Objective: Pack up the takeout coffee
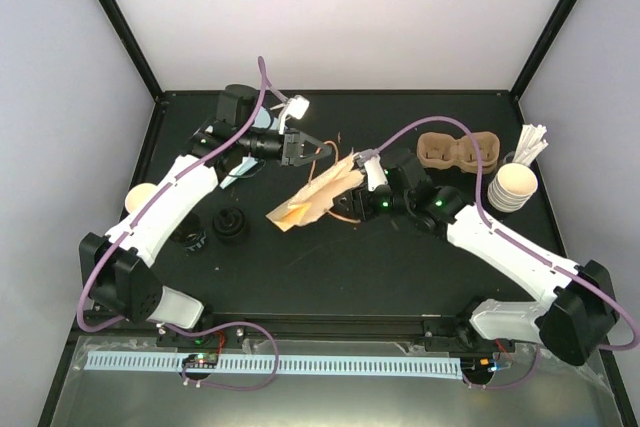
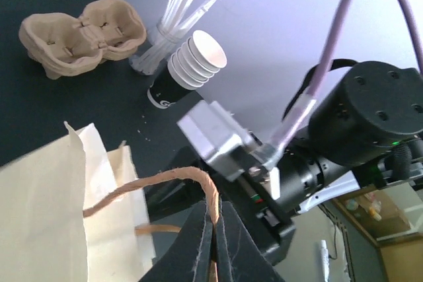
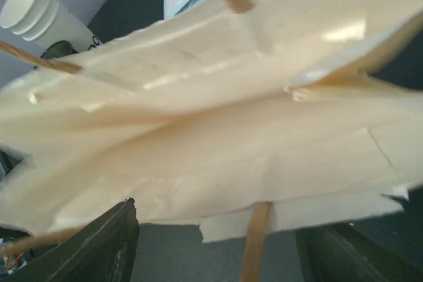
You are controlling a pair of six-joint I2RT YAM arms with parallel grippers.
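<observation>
Takeout coffee (image 1: pixel 138 197): cream-beige round cup, pale top, upright, far left on table (image 1: pixel 330 277).

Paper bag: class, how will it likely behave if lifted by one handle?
Probably floppy: the paper bag lies creased and half collapsed. Likely light for its size, being thin paper. Hung from the one handle that the left pincer pinches, it would probably sag and swing.

The bag (image 1: pixel 312 202) is creased cream paper with a faint sheen, its handle (image 2: pixel 165 177) twisted brown cord; the table (image 1: pixel 350 277) is matt black; right of the bag, the carrier (image 2: pixel 82 34) is rough pulp; left, the cup (image 1: pixel 138 197) looks matt.
</observation>
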